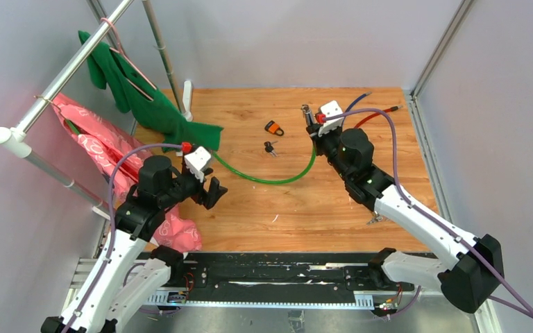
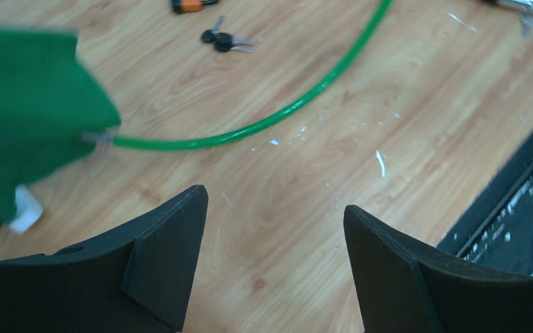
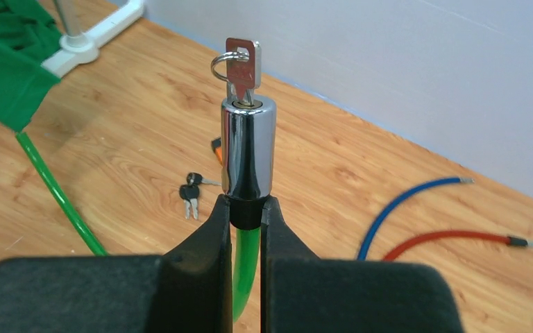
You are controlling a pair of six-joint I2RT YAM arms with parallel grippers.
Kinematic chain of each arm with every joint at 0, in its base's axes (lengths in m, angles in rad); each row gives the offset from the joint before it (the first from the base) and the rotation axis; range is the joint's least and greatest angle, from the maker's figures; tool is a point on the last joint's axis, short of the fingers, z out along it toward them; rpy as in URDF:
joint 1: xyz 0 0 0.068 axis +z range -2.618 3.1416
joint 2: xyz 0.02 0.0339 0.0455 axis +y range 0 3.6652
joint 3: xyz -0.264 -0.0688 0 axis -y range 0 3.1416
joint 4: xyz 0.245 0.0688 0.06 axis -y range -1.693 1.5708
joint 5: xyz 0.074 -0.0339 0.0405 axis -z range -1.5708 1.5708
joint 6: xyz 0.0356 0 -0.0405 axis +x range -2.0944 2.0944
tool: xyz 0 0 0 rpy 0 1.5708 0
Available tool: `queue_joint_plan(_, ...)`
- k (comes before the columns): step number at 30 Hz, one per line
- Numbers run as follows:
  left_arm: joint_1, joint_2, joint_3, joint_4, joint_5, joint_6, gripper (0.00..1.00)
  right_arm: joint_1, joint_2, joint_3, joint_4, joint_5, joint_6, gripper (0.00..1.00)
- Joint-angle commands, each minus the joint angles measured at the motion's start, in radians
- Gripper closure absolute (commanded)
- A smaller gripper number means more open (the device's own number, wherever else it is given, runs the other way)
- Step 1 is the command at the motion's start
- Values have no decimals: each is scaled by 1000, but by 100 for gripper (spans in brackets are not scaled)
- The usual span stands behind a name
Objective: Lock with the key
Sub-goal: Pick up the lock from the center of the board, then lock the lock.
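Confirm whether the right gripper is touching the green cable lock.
Touching. The right wrist view shows the right gripper with both fingers pressed against the green cable lock at its black collar, no gap.

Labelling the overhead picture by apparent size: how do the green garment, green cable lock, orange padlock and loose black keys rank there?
1. green garment, largest, though it hangs nearer the camera.
2. green cable lock, long but thin.
3. orange padlock and black keys: both tiny, too alike to rank.

Shiny metal lock cyl. [image 3: 248, 149], wood tbl [image 3: 361, 173]
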Motion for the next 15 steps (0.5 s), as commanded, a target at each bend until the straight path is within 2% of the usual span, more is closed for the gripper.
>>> queue_joint_plan(1, 8, 15, -9, 90, -226, -241, 20, 2, -52, -54, 70, 137, 75, 100)
queue_joint_plan(4, 8, 42, -46, 142, -212, -412, 20, -21, -86, -76, 75, 87, 109, 100)
queue_joint_plan(7, 8, 57, -103, 223, -228, -579, 20, -47, -139, -94, 122, -79, 106, 100)
queue_joint_plan(10, 13, 61, -169, 259, -354, -727, 18, -52, -197, -104, 138, -202, 100, 100)
queue_joint_plan(15, 55, 106, -292, 329, -518, -862, 14, -52, -250, -138, 113, -191, 191, 100)
